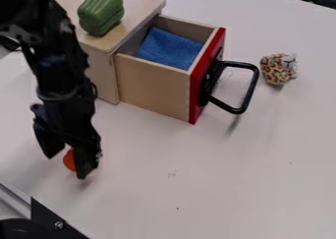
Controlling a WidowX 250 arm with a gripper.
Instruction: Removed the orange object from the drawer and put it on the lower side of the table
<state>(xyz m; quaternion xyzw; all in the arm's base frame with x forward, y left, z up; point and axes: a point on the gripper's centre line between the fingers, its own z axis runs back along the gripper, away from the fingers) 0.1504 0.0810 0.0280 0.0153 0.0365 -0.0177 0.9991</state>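
The black gripper [66, 165] hangs low over the table at the lower left, its two fingers spread apart. The orange object [69, 160] is beside and partly behind the right-hand finger, with a gap between it and the left-hand finger; much of it is hidden. The wooden drawer [154, 88] with a red front stands pulled out at upper centre, a blue cloth [169, 48] inside it.
A green pepper-shaped toy [101, 11] lies on top of the wooden cabinet [101, 80]. The drawer's black handle [248, 93] juts out to the right, near a leopard-spotted toy [278, 69]. A dark metal bracket [52, 221] is at the lower left edge.
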